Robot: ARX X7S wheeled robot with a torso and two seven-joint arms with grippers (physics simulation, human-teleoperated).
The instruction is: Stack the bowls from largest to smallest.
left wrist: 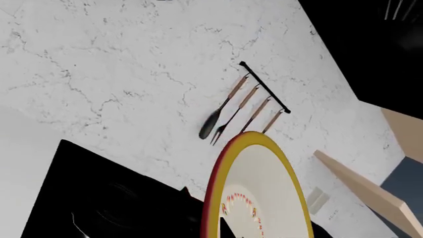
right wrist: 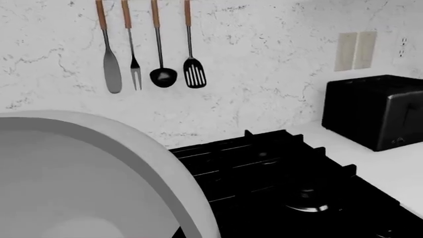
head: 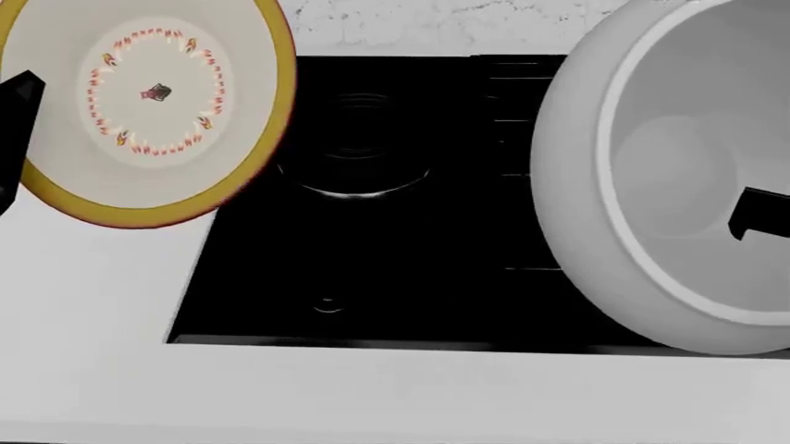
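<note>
Two bowls are held up in the air over a black stove [head: 395, 231] set into a pale counter [head: 370, 398], one at each side of the head view. No third bowl shows in any view.

At the left is the small white bowl [head: 148, 102], shallow, with a yellow rim and a ring of red dots inside. It is tilted so its inside faces the camera, and it hangs over the stove's left edge. A dark part of the left gripper [head: 15, 102] shows at its left rim, which suggests the left fingers are clamped on that rim, though the fingers themselves are mostly out of sight.

At the right is the grey bowl [head: 667, 176], much bigger and round-bellied, also tipped toward the camera, above the stove's right side. One dark right finger [head: 756, 215] sits inside its rim, so the right gripper appears to be pinching the wall of this bowl.

Behind the stove, a marble wall [right wrist: 264, 59] carries a rack of kitchen utensils [right wrist: 152, 49], and a black toaster [right wrist: 377, 111] stands on the counter.

Judging by this, the step in hand is bringing the lifted bowls together. The next move probably calls for levelling the grey bowl, setting it down, then lowering the small one centred inside it.
</note>
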